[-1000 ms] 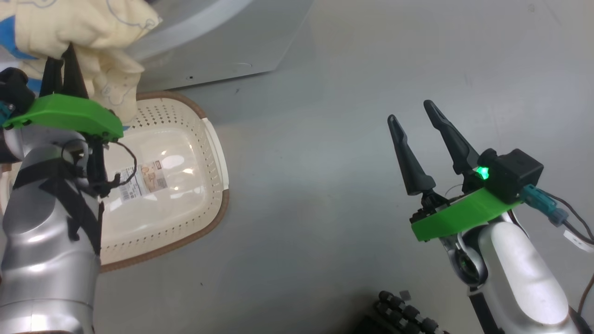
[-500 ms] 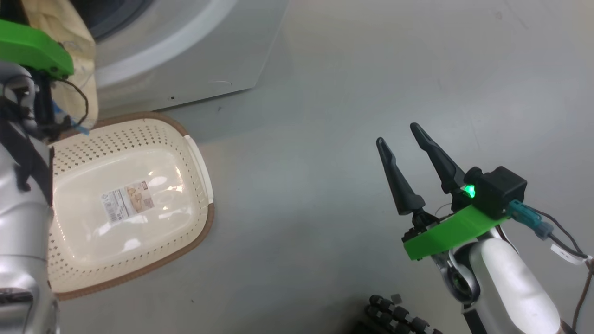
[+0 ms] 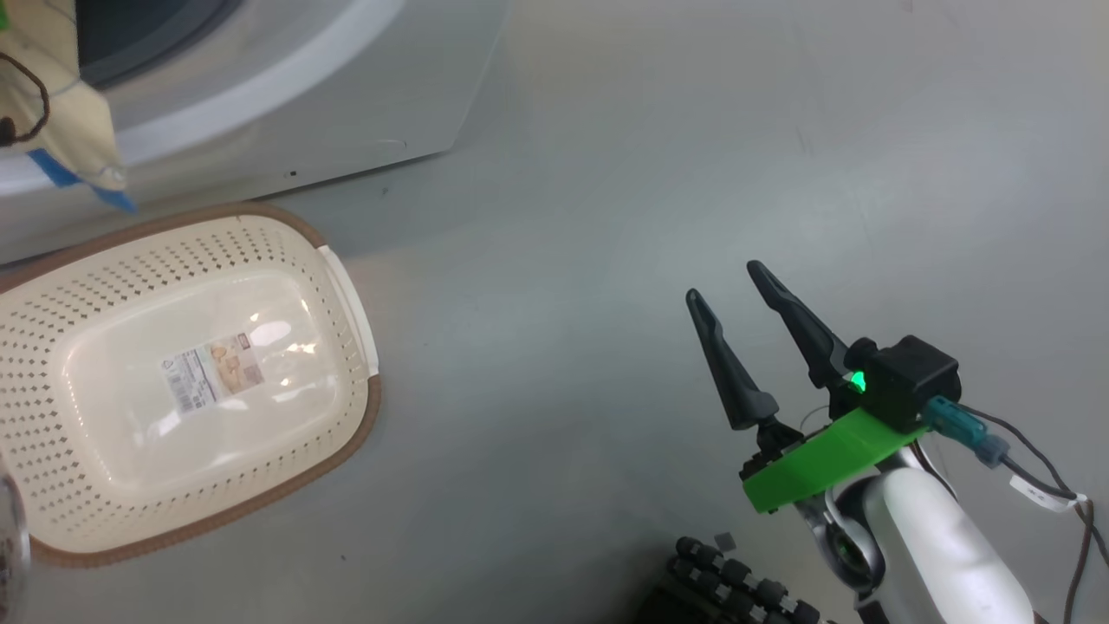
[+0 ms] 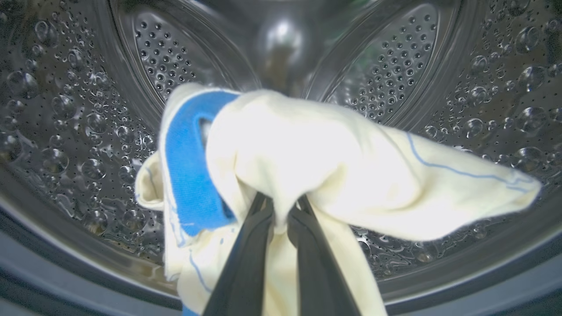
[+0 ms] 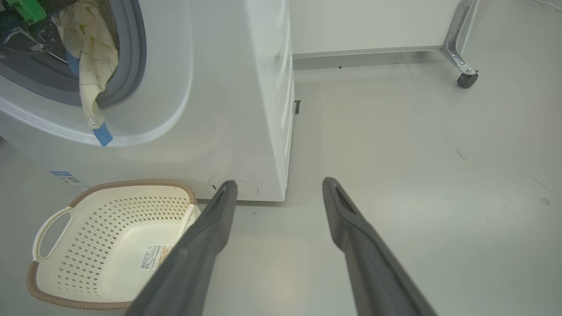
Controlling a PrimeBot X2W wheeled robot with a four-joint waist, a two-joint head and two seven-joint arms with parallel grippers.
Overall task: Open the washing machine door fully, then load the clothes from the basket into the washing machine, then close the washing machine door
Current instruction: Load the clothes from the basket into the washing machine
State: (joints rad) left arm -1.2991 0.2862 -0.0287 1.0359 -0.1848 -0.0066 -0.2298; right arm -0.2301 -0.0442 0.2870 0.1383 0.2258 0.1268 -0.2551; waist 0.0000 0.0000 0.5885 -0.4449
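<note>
My left gripper (image 4: 281, 206) is shut on the clothes (image 4: 333, 166), a pale yellow bundle with a blue patch, held at the mouth of the steel drum (image 4: 88, 131). In the right wrist view the clothes (image 5: 92, 66) drape down over the grey rubber ring of the washing machine (image 5: 237, 87). The cream basket (image 3: 364, 425) stands on the floor in front of the machine with only its label inside. My right gripper (image 3: 723, 280) hovers open over bare floor to the right, holding nothing. The washing machine door is out of view.
A white unit on a caster wheel (image 5: 465, 79) stands behind and right of the machine. A black ribbed part of my base (image 3: 736, 581) sits at the bottom edge. Grey floor (image 3: 606, 217) stretches open between basket and right gripper.
My left gripper has lifted the clothes up from above the basket into the drum opening, leaving the head view. The head camera has shifted. The right gripper stays open.
</note>
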